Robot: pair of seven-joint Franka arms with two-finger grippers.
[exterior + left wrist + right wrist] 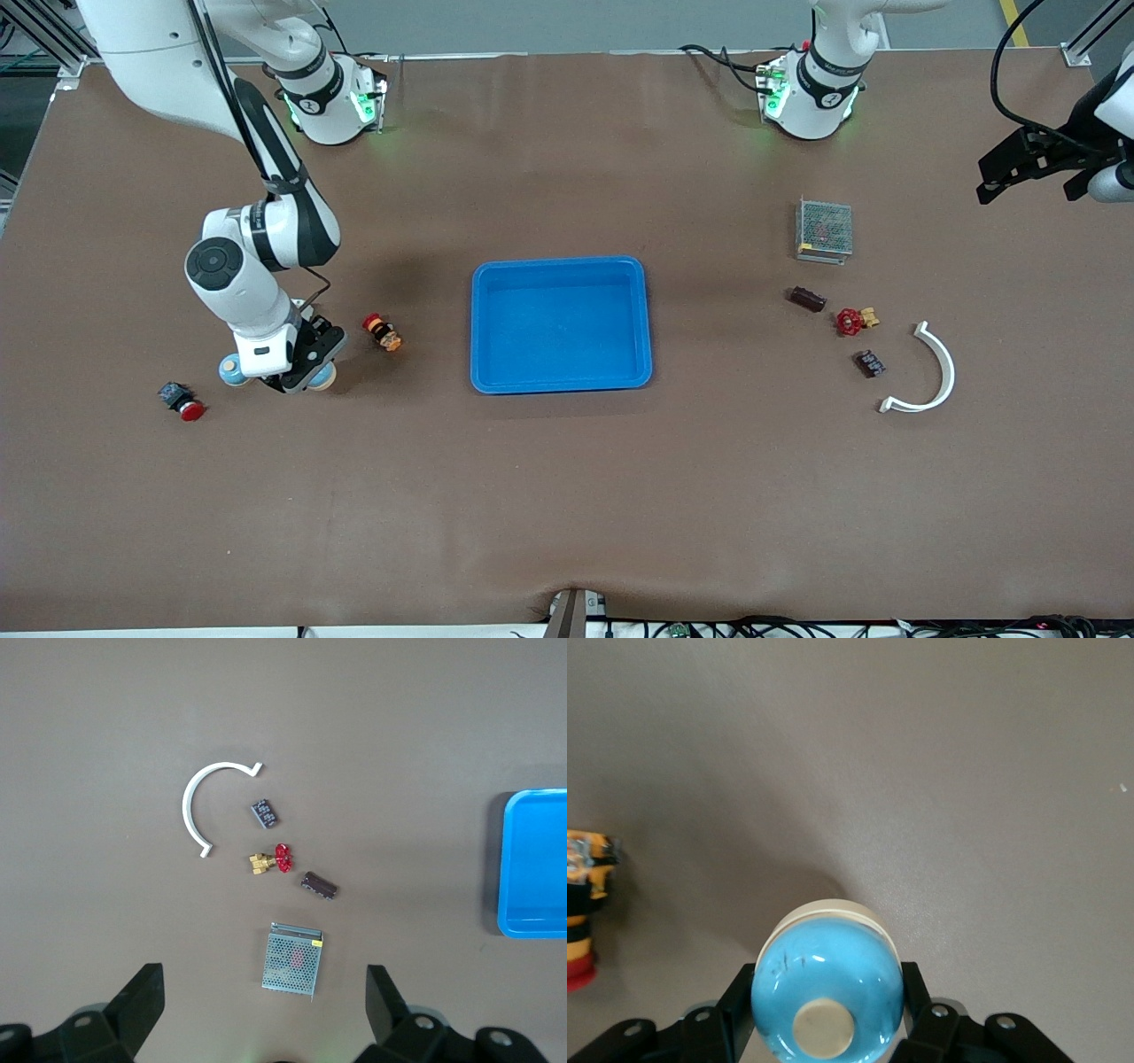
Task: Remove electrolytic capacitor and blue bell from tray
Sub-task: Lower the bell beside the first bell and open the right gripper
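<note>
The right gripper [824, 1028] is clenched on the blue bell [827, 981] near the table's [567, 496] right-arm end. The left gripper [266, 1010] hangs released over the left-arm end, above the mesh-covered power supply [292, 958] and dark capacitor [319, 885]. No writing is readable.

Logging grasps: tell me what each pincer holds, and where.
Right pincer grips the blue bell by its dome sides. Left pincer is open, holding nothing.

One blue tray [560, 266], two bells [323, 377], two red-capped buttons [381, 331], two dark capacitors [807, 299], one mesh box [824, 229]
</note>
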